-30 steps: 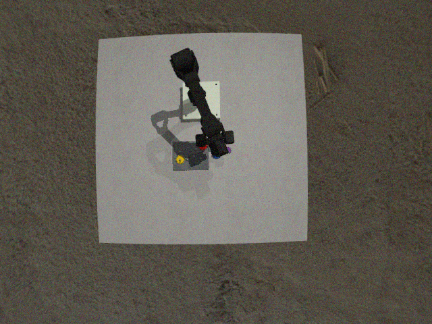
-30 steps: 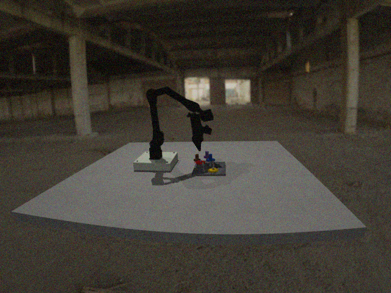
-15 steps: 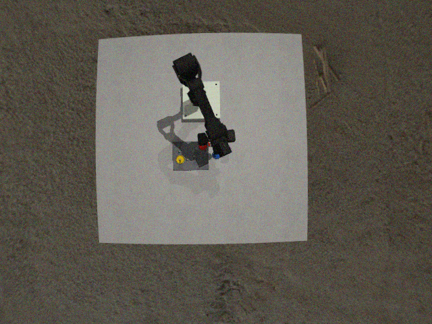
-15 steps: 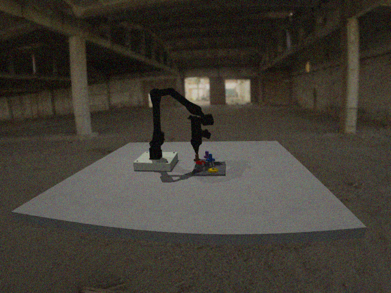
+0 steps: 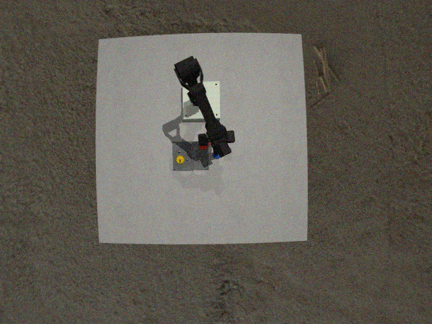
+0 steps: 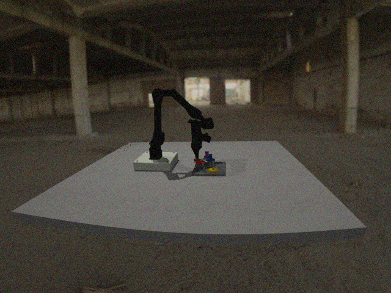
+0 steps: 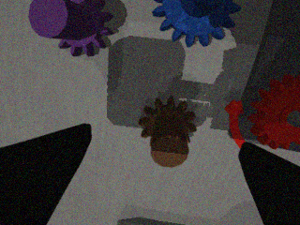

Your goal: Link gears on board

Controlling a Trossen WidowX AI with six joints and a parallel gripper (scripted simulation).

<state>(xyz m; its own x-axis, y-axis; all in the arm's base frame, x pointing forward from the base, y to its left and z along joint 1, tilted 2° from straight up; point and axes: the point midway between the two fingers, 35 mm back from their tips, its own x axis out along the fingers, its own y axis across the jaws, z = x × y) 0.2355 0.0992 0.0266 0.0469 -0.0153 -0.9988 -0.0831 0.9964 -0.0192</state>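
Note:
My gripper [image 7: 167,141] [image 6: 196,159] is open and empty, pointing down. In the wrist view a brown gear with a round handle [image 7: 169,122] stands on the table between and ahead of the fingertips. A blue gear [image 7: 197,23] [image 5: 216,156] [image 6: 210,159] and a purple gear [image 7: 84,23] [image 6: 206,154] stand on the table farther up the wrist view. The red gear [image 7: 278,114] [image 5: 202,148] [image 6: 198,162] sits on the grey board [image 5: 192,167] [image 6: 220,173], with the red arrow [image 7: 235,122] beside it. The yellow gear [image 5: 178,158] [image 6: 212,170] sits on the board. The arm hides the brown and purple gears in the top view.
The white robot base plate [image 5: 212,100] [image 6: 148,166] stands behind the board. The right finger in the wrist view is close to the red arrow and red gear. The blue gear stands just beside the board's edge. The arm's shadow falls over part of the board.

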